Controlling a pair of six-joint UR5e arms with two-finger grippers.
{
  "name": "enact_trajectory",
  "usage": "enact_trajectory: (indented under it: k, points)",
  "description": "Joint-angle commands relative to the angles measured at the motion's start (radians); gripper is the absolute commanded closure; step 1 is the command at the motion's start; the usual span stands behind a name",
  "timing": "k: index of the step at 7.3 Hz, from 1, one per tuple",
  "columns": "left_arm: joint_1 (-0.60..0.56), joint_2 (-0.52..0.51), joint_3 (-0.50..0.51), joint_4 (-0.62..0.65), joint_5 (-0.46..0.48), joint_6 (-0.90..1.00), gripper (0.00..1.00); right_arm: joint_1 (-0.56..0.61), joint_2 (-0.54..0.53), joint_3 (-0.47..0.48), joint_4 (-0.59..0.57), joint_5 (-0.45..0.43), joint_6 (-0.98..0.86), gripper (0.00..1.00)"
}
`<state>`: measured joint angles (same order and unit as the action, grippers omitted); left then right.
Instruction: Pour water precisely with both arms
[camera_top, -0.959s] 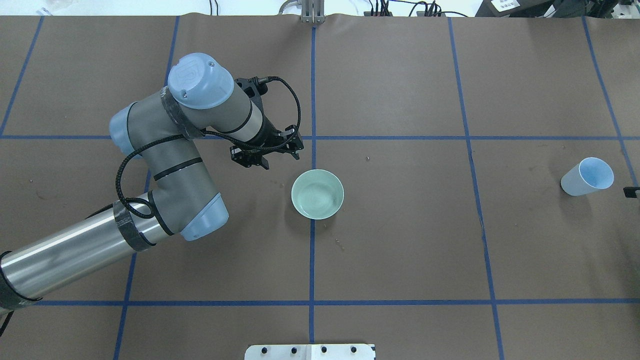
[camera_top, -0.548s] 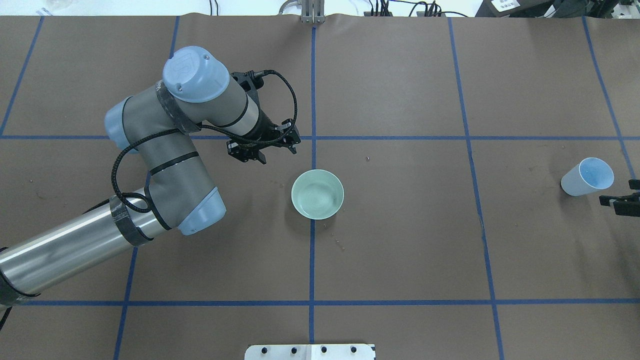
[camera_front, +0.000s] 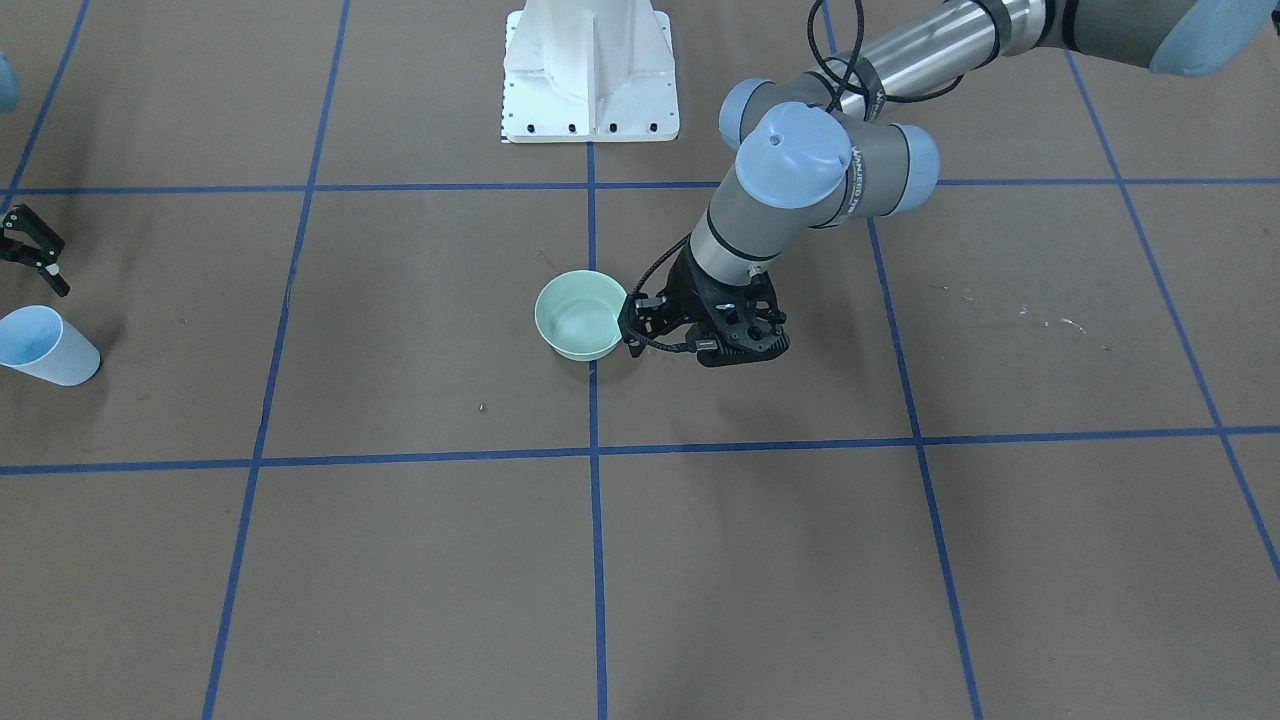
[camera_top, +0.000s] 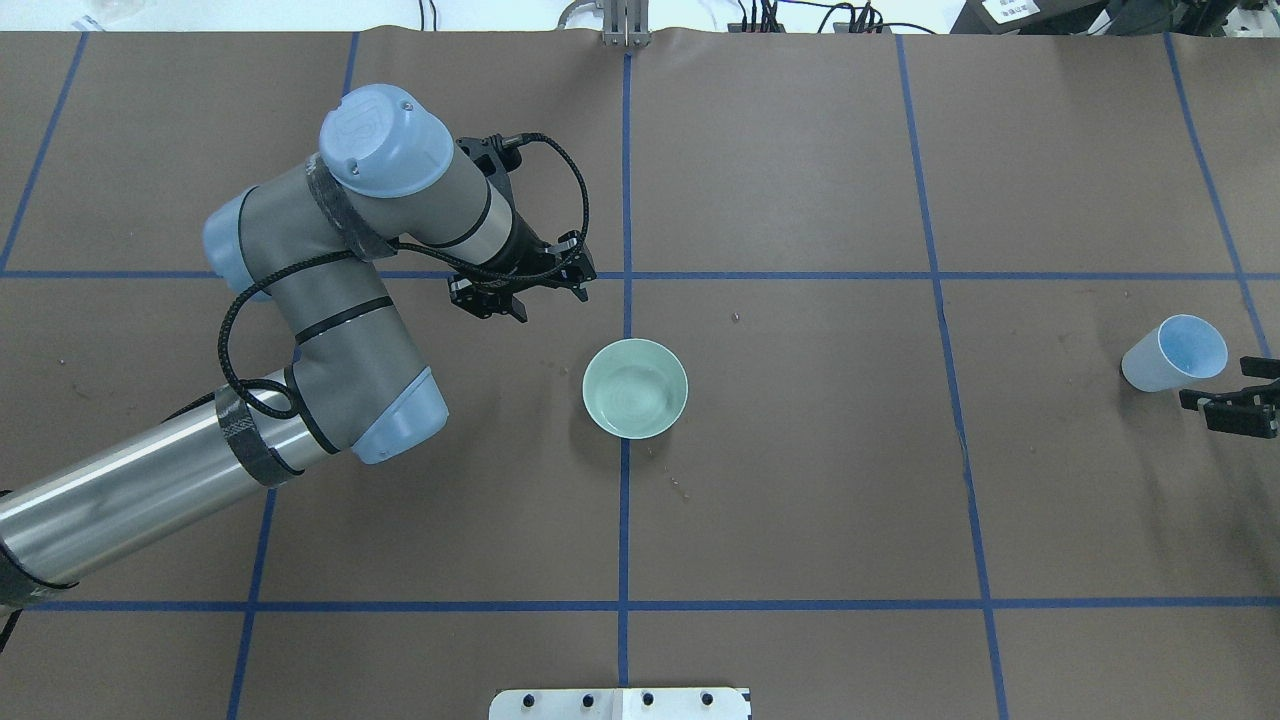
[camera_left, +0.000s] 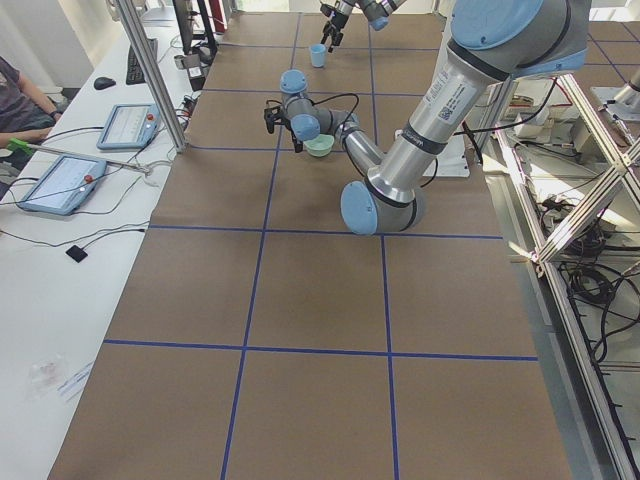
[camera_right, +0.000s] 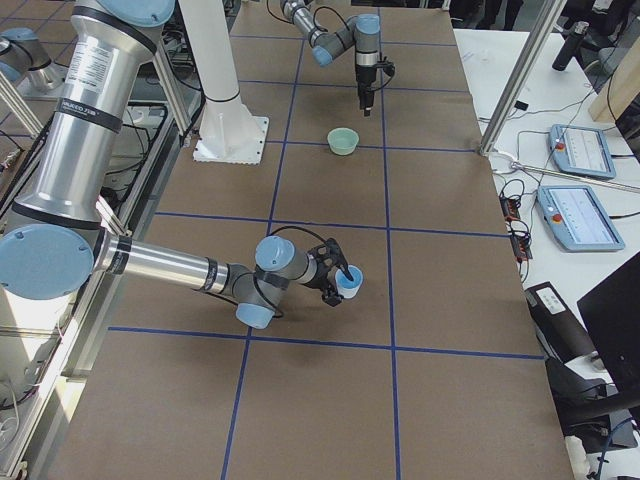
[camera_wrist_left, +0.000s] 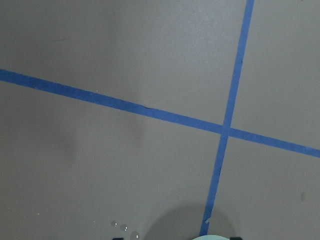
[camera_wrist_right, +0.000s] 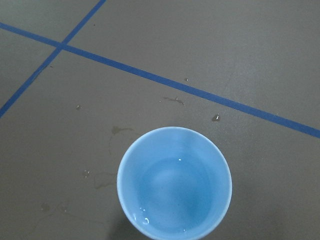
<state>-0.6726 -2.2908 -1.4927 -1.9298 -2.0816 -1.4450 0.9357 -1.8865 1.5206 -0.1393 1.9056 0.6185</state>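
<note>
My left gripper (camera_top: 552, 303) hangs open and empty just beyond and left of a pale green bowl (camera_top: 635, 388) in the overhead view. In the front view the left gripper (camera_front: 700, 350) stands beside the bowl (camera_front: 580, 315). My right gripper (camera_top: 1215, 385) is open beside a light-blue cup (camera_top: 1175, 352) at the far right and is not closed on it. The right wrist view looks down into the cup (camera_wrist_right: 174, 182), where clear water (camera_wrist_right: 145, 220) shows as white glints. The bowl's inside looks glossy.
Small water drops (camera_wrist_left: 125, 227) lie on the brown mat next to the bowl, and dried stains (camera_wrist_right: 117, 131) lie around the cup. Blue tape lines (camera_top: 625, 200) divide the mat. The white pedestal (camera_front: 590, 70) stands at the robot's side. Tablets (camera_left: 60, 180) lie on the side desk.
My left gripper has barely moved and still hangs beside the bowl. My right gripper has come in from the right edge and now sits next to the blue cup.
</note>
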Motion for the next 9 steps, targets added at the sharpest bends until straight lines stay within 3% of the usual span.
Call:
enact_trajectory:
  k: [1,2,9]
  points:
    - [-0.002,0.001,0.003,0.000,0.000,0.000,0.23,-0.029,0.026,-0.064,0.068,-0.036,-0.002,0.02]
    - [-0.002,0.002,0.003,0.000,0.000,0.000,0.23,-0.031,0.061,-0.123,0.136,-0.045,-0.005,0.03]
    - [-0.002,0.002,0.003,0.000,0.000,0.000,0.23,-0.041,0.101,-0.134,0.145,-0.100,-0.054,0.04]
